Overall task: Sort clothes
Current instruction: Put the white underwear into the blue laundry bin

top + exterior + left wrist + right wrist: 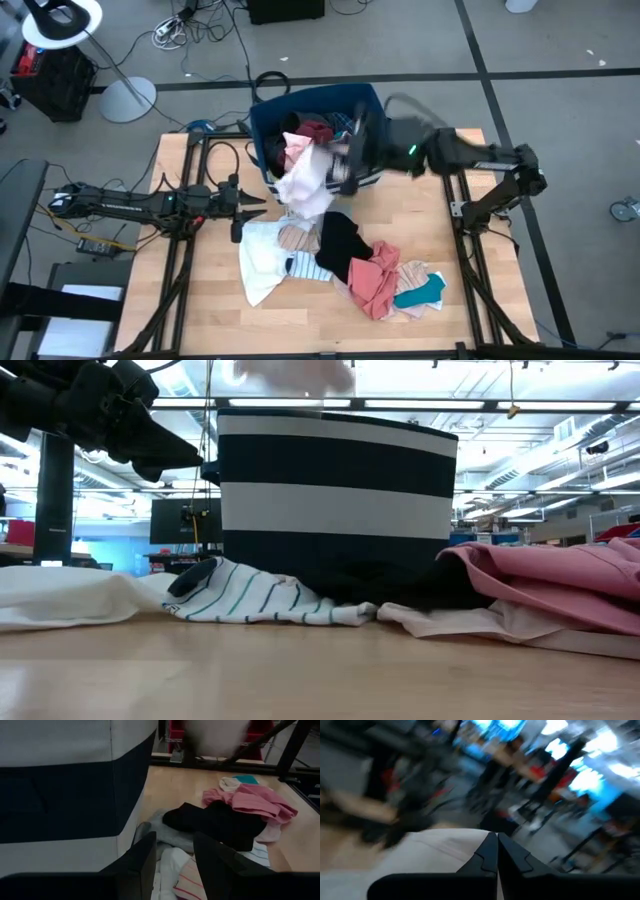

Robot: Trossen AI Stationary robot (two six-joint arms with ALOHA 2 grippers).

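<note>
Your right end effector (345,165) is pinched together on a pale pinkish-white soft garment (305,178), which hangs from it over the front rim of the navy blue fabric bin with white stripes (372,100). So the step in hand looks like carrying this piece between bin and tabletop (200,320); which way it is headed you cannot tell from here. Next you need to bring it clear of the rim before you let go.

Your left end effector (240,205) waits with its fingers apart, well above the tabletop beside the bin, holding nothing.

Among what lies out: one white garment (258,262), two striped pieces (305,262), one black garment (343,242), one pink garment (376,280), one teal piece (420,294). More clothes sit heaped in the bin, too tangled to count.
</note>
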